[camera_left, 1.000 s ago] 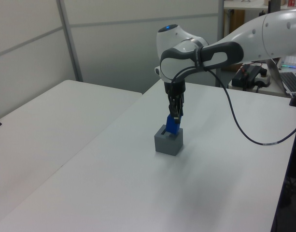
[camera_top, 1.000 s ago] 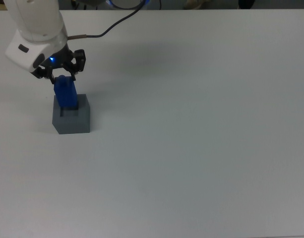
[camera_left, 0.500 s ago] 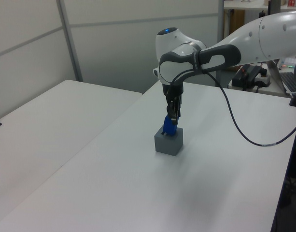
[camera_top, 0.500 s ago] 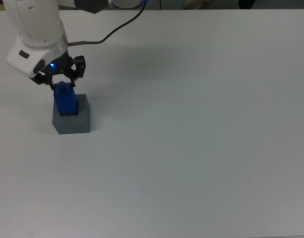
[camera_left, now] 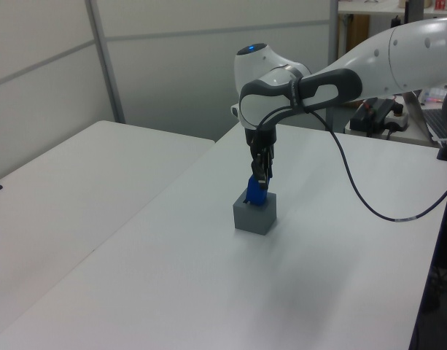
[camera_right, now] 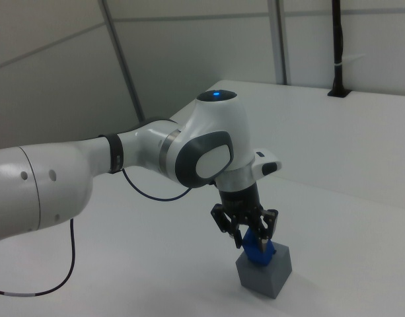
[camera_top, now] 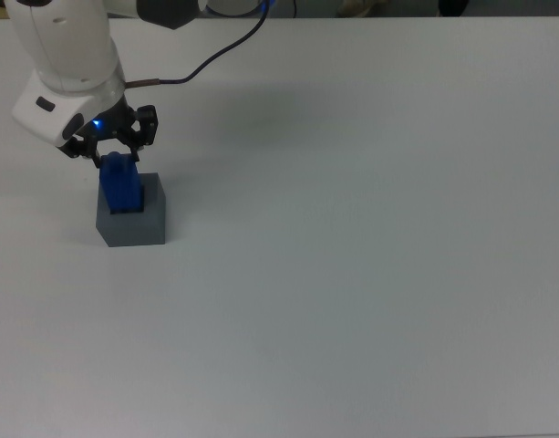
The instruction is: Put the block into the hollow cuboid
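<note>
Glossy blue plastic block (camera_top: pixel 120 185), matt grey hollow cuboid (camera_top: pixel 133 222), smooth matt white table (camera_top: pixel 370 237)

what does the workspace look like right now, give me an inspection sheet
surface: white table, bare apart from the job's things
job's things: blue block is held with its lower end at the mouth of the recess of the grey box, not yet down inside, slightly tilted
clutter: nothing seen
tool: tool sits at the block's top end, fingers either side of it
cables: dark cable runs from the arm's wrist off the top view's far edge
surroundings: pale wall panels behind; a second white table at the left view's left
</note>
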